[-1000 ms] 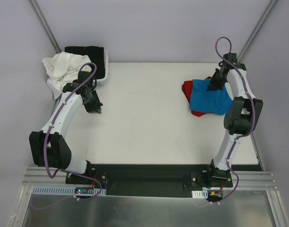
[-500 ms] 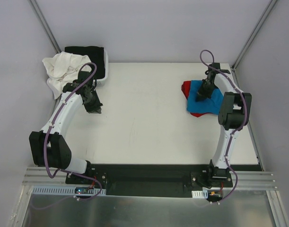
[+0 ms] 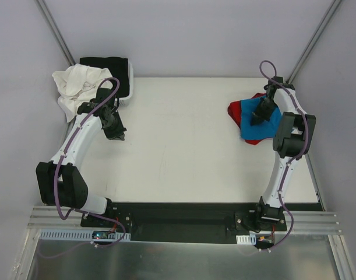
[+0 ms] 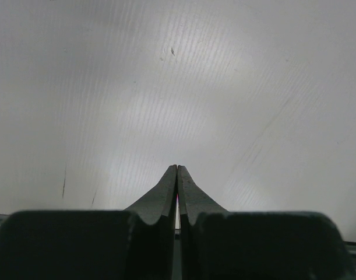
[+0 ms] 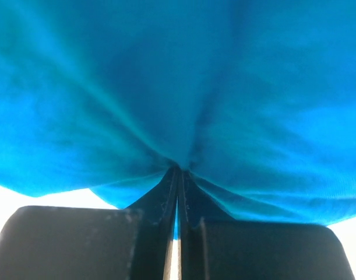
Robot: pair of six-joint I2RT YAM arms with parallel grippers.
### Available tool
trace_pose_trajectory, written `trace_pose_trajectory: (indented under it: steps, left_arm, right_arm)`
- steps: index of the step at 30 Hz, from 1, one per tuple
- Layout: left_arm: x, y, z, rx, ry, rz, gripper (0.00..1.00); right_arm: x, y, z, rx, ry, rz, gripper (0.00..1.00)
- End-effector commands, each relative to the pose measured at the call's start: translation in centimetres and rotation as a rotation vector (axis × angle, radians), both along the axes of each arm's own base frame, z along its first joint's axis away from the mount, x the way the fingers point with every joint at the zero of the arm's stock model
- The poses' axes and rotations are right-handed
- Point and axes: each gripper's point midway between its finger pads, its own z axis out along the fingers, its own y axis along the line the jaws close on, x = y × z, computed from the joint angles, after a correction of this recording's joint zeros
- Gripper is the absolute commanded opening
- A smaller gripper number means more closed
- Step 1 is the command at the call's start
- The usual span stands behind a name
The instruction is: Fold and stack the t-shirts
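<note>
A bright blue t-shirt [image 3: 251, 123] lies bunched on top of a red t-shirt [image 3: 234, 109] at the table's far right. My right gripper [image 3: 260, 115] is shut on a pinch of the blue cloth; in the right wrist view the blue t-shirt [image 5: 178, 87] fills the frame and gathers into the closed tips of the right gripper [image 5: 178, 169]. A large white t-shirt [image 3: 73, 86] and a black one [image 3: 105, 64] sit piled at the far left. My left gripper [image 3: 116, 133] hovers near them over bare table, and the left wrist view shows the left gripper [image 4: 177, 168] shut with nothing in it.
A white basket [image 3: 130, 87] holds the black cloth at the far left corner, with the white shirt spilling over its left side. Grey walls and metal frame posts close in the table at left, right and back.
My right gripper swung left and then back to the right, dragging the blue t-shirt with it; the shirt is now more bunched toward the right. The left arm has not moved.
</note>
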Motion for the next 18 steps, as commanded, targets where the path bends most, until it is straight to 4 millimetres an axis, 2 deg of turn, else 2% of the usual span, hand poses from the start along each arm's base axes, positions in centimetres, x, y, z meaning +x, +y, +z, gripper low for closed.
trace_pose_trajectory:
  steps: [1, 5, 13, 18]
  left_arm:
    - [-0.4, 0.1, 0.0, 0.015, 0.010, -0.015, 0.00]
    - [-0.4, 0.0, -0.1, 0.013, 0.014, -0.012, 0.00]
    - [-0.4, 0.0, 0.1, 0.013, 0.009, -0.010, 0.00]
    - [-0.6, 0.1, 0.1, 0.014, 0.007, -0.009, 0.00]
  right_arm:
    - [-0.3, -4.0, -1.9, -0.095, 0.071, -0.031, 0.01]
    - [0.5, -3.9, -2.1, -0.063, 0.071, -0.031, 0.01]
    - [1.7, -0.5, -2.6, 0.008, 0.056, 0.044, 0.01]
    - [3.2, 0.2, -2.6, 0.036, 0.029, 0.035, 0.01]
